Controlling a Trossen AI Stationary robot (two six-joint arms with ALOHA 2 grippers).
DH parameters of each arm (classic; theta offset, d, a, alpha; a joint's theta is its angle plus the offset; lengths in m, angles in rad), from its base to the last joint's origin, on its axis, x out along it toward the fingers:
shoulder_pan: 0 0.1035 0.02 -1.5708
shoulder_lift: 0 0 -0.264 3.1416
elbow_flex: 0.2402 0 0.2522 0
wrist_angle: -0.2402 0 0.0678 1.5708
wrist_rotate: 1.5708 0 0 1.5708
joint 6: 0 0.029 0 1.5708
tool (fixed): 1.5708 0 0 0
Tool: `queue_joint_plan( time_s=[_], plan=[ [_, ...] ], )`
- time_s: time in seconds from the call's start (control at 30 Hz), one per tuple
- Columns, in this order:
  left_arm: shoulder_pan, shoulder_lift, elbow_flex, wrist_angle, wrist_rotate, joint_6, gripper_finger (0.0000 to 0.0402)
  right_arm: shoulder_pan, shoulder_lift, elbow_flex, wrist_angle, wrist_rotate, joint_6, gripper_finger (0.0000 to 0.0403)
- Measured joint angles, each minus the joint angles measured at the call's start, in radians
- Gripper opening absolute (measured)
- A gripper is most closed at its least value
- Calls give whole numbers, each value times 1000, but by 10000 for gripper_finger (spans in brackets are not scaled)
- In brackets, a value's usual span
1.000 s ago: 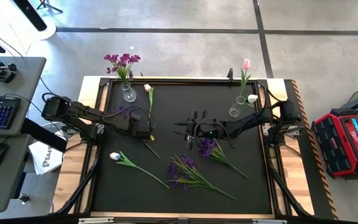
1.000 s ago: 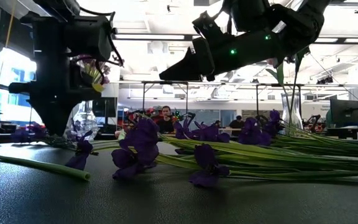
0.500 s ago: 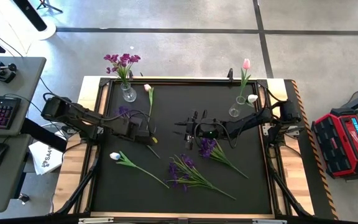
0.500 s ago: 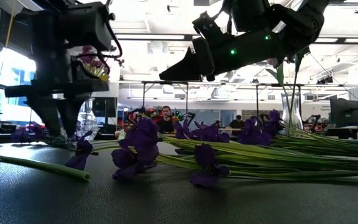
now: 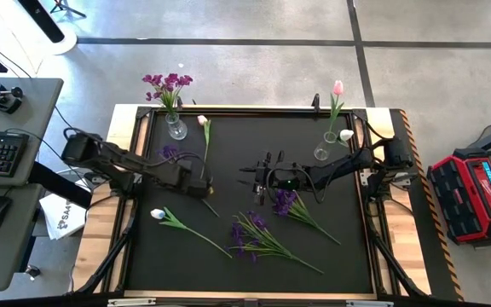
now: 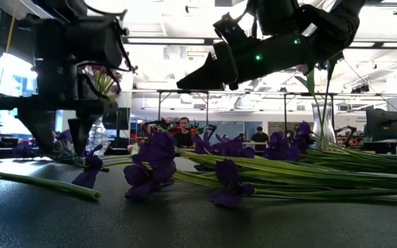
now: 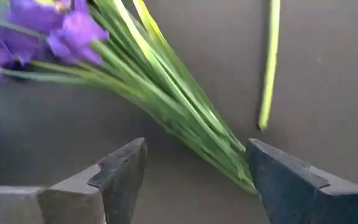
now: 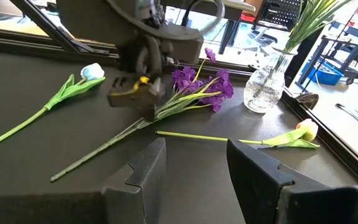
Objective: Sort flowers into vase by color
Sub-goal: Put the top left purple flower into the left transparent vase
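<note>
Left wrist view puts the purple flower [image 7: 73, 31] squarely ahead of the left gripper [image 7: 194, 165]: its bundle of green stems runs slantwise across the dark table [image 7: 328, 74], blossoms at the far end and the cut ends lying between the two dark fingers [image 7: 123, 171], which stand wide apart with nothing in them. From overhead that same flower [image 5: 170, 153] lies on the table's left half, just in front of the vase of purple flowers [image 5: 176, 128], and the left gripper [image 5: 203, 184] sits over its stem end, so the left arm is plainly the nearer one. A grip looks to depend on the jaws crossing the stems rather than lying along them, and they appear to straddle the bundle. The right gripper [image 5: 258, 181] hovers mid-table, part open and holding nothing, beside the purple flowers [image 5: 258, 234] lying loose. A second thin stem [image 7: 269, 62] lies just beside the bundle; its head is cut off from the wrist view. Whether the fingertips touch the table I cannot tell.
</note>
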Motion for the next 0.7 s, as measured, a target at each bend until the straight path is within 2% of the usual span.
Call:
queue_joint_plan(
  time_s=[0.23,0.43,0.7],
  plan=[
    [72,47,0,0,22,76,246,0,0,0,-1,0,-5,154],
    [89,50,0,4,50,127,224,0,0,0,-4,0,-5,154],
    [68,40,1,4,124,148,132,0,0,0,-7,0,-5,154]
  ],
)
